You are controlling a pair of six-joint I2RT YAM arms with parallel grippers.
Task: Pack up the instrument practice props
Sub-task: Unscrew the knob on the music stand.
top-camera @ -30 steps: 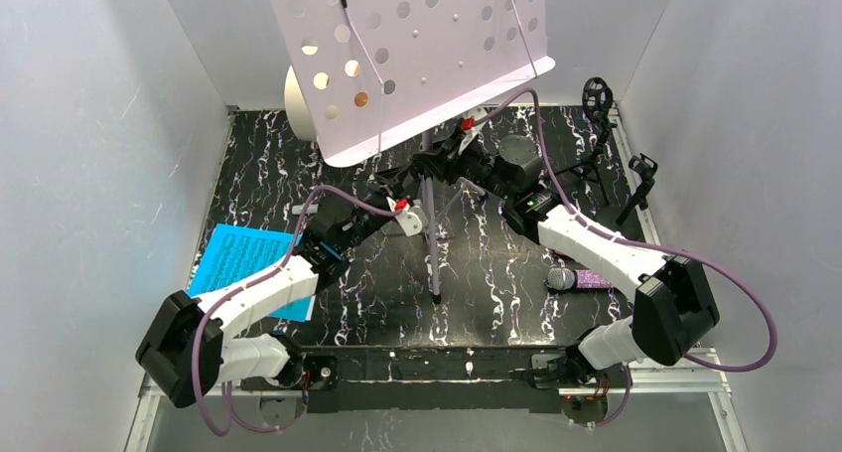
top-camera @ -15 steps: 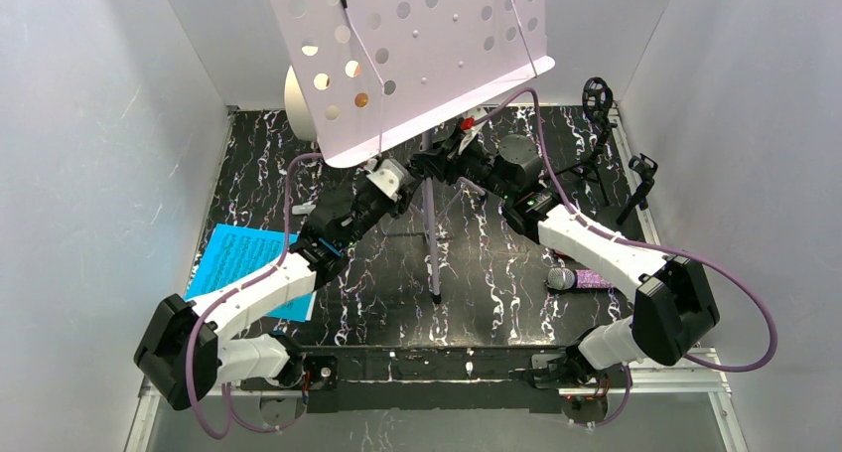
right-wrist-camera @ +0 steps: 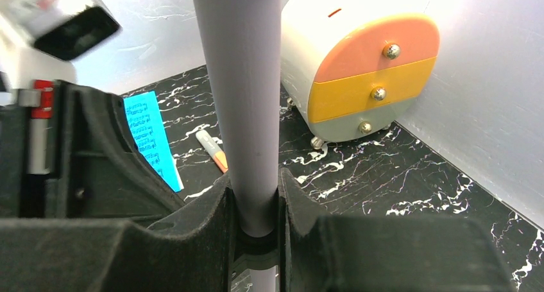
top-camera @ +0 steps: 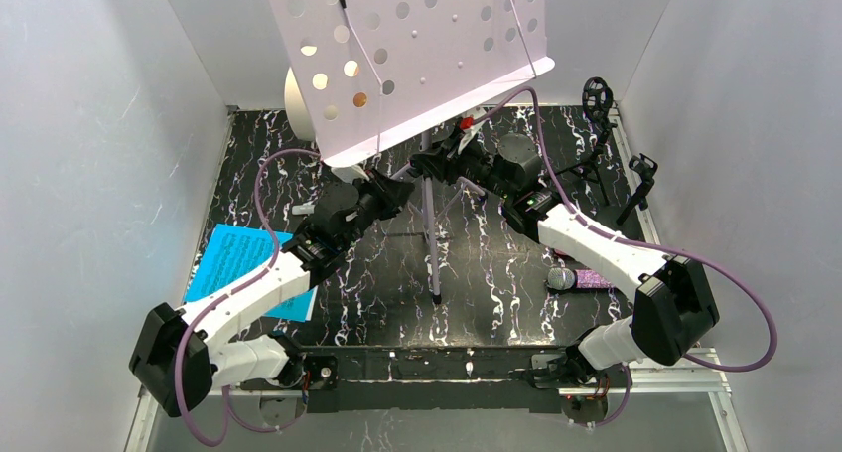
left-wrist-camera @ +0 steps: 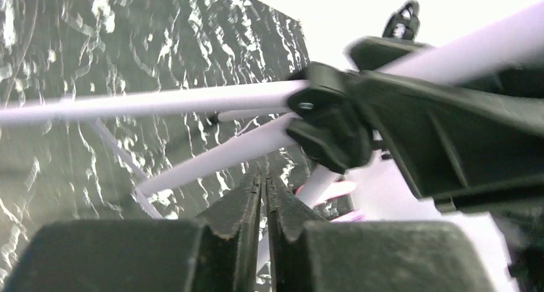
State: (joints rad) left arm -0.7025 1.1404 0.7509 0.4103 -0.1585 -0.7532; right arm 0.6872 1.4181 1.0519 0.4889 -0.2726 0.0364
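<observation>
The lilac perforated music rack (top-camera: 417, 55) stands on its tripod at the table's middle, its pole (top-camera: 428, 224) upright. My right gripper (top-camera: 431, 164) is shut on the pole (right-wrist-camera: 247, 80) just under the rack. My left gripper (top-camera: 397, 190) is shut and empty, its fingertips (left-wrist-camera: 247, 196) just below the black leg hub (left-wrist-camera: 327, 122) and lilac legs (left-wrist-camera: 192, 103). A blue sheet-music page (top-camera: 233, 263) lies at the left. The glittery purple microphone (top-camera: 581, 278) lies at the right. Two black mic tripods (top-camera: 596, 104) (top-camera: 640, 179) stand at the far right. The pink microphone is not clearly in view.
The cream drum (top-camera: 296, 104) with orange face (right-wrist-camera: 359, 67) stands at the back left behind the rack. A small orange marker (right-wrist-camera: 215, 151) lies near it on the black marbled table (top-camera: 496, 263). White walls close in on three sides.
My left gripper has moved down and away toward the stand's leg hub, and its wrist has turned. My right gripper stays shut on the pole.
</observation>
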